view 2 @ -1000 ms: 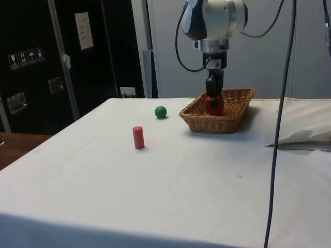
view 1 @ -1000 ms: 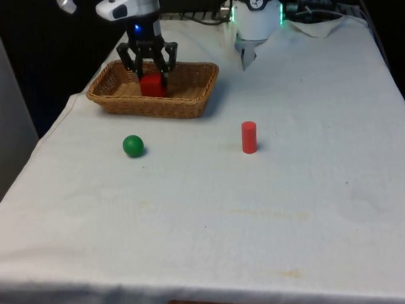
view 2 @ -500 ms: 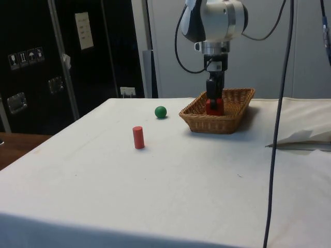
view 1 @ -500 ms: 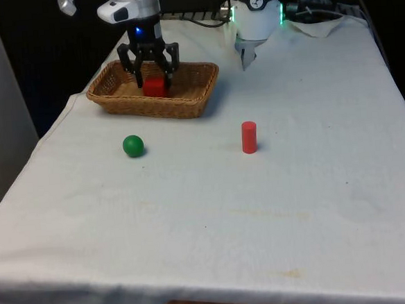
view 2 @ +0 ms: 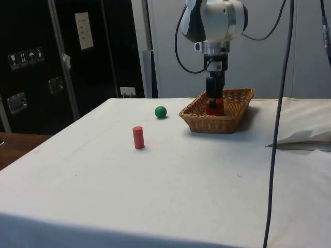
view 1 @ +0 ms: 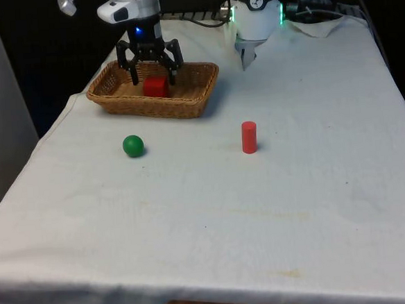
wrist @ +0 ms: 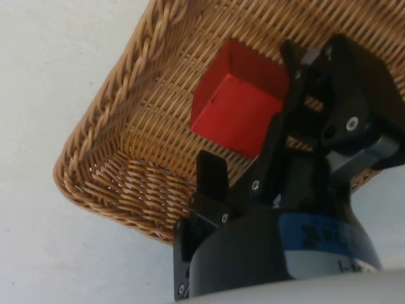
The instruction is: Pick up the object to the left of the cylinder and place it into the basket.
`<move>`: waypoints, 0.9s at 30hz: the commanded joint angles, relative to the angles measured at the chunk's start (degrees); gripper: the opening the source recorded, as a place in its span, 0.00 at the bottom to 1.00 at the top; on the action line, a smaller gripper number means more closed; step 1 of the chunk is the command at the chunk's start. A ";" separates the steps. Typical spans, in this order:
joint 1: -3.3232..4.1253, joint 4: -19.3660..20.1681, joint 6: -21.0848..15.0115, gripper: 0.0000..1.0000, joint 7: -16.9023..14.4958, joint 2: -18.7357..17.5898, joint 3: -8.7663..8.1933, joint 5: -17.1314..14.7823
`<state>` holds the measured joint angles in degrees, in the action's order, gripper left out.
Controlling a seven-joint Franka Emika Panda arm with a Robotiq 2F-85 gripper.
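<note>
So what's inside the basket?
A red block sits on the basket floor, with the open claw right above it. The near wall hides the block's bottom edge from the side.

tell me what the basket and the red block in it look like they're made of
Basket: woven wicker or rattan, going by the tan interlaced strands and braided rim, unpainted. Red block: flat faces, sharp edges and an even matte red coat; probably painted wood, possibly plastic. The tool hangs open just above it.
</note>
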<state>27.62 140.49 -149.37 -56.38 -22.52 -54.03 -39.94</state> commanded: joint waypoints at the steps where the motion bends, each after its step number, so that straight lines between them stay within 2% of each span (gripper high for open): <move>1: 0.29 0.00 0.06 1.00 0.17 0.23 -0.46 0.46; 4: 0.69 -0.23 0.17 1.00 0.40 0.46 -1.09 0.86; 5: 0.29 -0.40 0.00 1.00 0.00 0.40 -0.52 0.11; 6: 0.86 -0.34 0.23 1.00 0.52 0.57 -1.32 1.03; 13: 1.49 -0.92 0.57 1.00 1.09 2.12 -2.52 2.75; 14: 0.69 -0.80 0.00 1.00 0.06 2.18 -1.49 1.38; 15: 1.49 -1.03 0.57 1.00 1.15 2.29 -2.64 2.92; 21: 2.18 -2.01 0.74 1.00 2.06 3.04 -2.92 3.95; 22: 1.20 -1.83 0.06 1.00 0.63 3.27 -1.72 2.35; 23: 2.41 -2.35 0.86 1.00 2.41 3.09 -2.92 4.18; 27: 2.69 -3.27 1.38 1.00 3.55 3.15 -2.75 4.93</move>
<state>29.51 137.51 -148.85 -54.03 -19.19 -55.75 -36.33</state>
